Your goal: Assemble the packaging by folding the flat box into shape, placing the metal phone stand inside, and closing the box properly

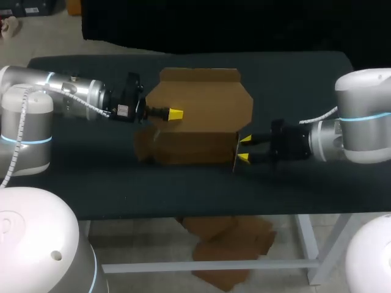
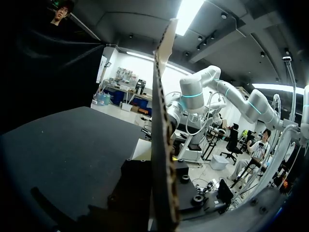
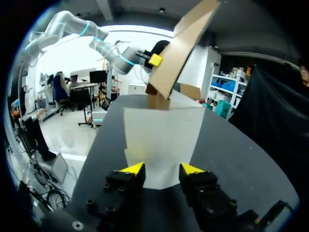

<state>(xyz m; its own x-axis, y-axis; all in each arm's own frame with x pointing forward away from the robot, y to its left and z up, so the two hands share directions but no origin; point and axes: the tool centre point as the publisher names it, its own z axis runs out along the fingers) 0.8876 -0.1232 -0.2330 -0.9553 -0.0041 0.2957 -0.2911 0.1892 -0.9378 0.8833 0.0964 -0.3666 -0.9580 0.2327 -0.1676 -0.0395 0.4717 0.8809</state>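
Left claw (image 1: 175, 114) pinches the raised box (image 1: 201, 101) flap, one tip hidden behind cardboard; right claw (image 1: 244, 149) stands open.

The head view is dim: my dark cloth-covered worktop (image 1: 293, 183) swallows the light, and the brown cardboard box (image 1: 201, 110) looks murky. In my left wrist view a long ceiling strip light (image 2: 190, 14) blows out white, and the cardboard edge near the lens is soft. In my right wrist view backlight washes the box's flat panel pale, while my right pincer (image 3: 161, 168) shows crisp yellow tips. Both wrist views bend at their rims.
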